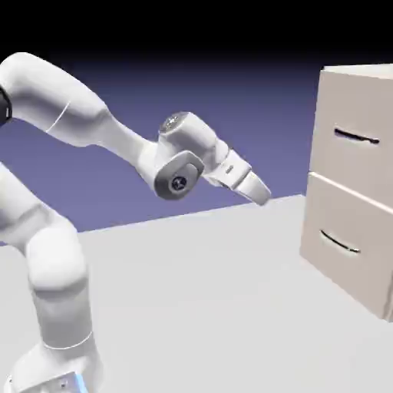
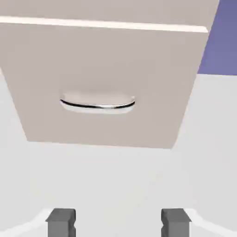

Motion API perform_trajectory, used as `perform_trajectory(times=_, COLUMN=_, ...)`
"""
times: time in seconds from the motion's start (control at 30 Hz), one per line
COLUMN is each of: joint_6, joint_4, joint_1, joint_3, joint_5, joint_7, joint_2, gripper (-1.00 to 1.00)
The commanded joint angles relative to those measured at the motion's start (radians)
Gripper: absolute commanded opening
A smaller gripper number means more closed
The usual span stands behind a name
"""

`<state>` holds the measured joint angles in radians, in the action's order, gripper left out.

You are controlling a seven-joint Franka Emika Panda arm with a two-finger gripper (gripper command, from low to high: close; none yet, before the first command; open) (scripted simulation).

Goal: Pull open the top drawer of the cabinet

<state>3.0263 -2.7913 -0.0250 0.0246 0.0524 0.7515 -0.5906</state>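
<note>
Currently the hand [image 1: 261,192] is released, empty, angled down over the grey table [image 1: 192,292]. Ahead and above it, well apart, sits the top drawer [image 1: 355,138] of the boxy beige cabinet [image 1: 338,238]; its thin dark bar handle [image 1: 356,138] runs horizontal. Matte flat fronts; hand view frames only the lower drawer's curved handle [image 2: 97,104].

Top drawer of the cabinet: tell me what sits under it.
Directly under the top drawer sits a second drawer with a curved dark handle. Both fronts are shut, so their contents are hidden. The cabinet rests on the table.
</note>
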Motion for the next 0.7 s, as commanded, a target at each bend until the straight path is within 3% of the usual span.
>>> perform_trajectory(times=0.0, joint_6=-0.009, joint_4=0.016, joint_1=-0.031, joint_3=0.020, joint_5=0.044, joint_7=0.009, joint_2=-0.017, gripper=0.00)
perform_trajectory(times=0.67, joint_6=-0.186, joint_4=0.326, joint_1=-0.644, joint_3=0.429, joint_5=0.913, joint_7=0.182, joint_2=-0.358, gripper=0.00)
